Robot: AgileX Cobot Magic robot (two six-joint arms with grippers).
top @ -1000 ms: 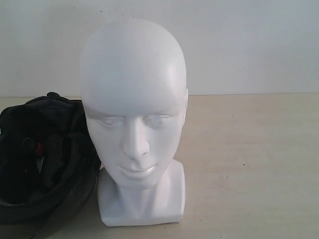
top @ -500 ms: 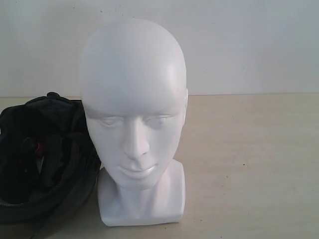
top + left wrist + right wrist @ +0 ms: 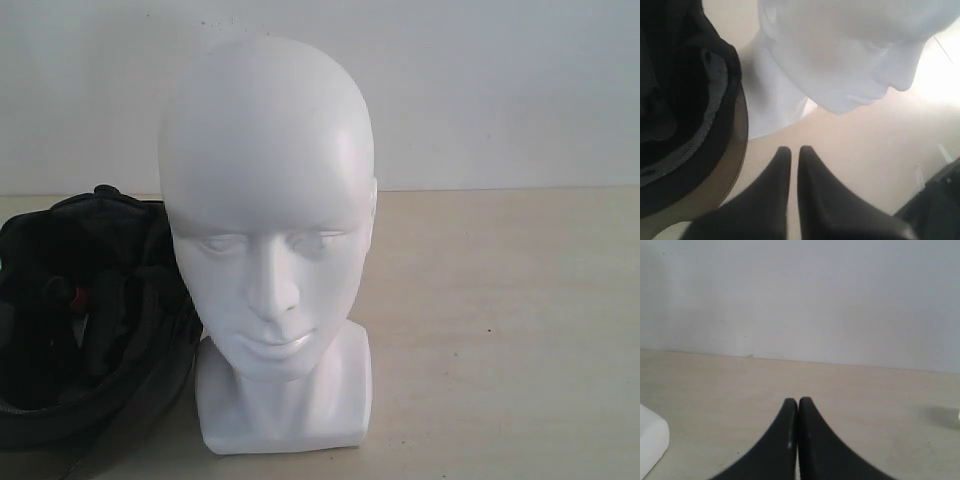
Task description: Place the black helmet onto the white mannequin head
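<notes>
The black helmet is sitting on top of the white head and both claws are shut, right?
Not quite. The black helmet lies on the table beside the white mannequin head, not on top of it; the exterior view shows that. The left gripper and right gripper are indeed shut.

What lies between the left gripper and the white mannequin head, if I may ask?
Only bare tabletop, as the left wrist view shows: nothing sits between the left gripper and the white mannequin head; the black helmet lies off to the side.
</notes>
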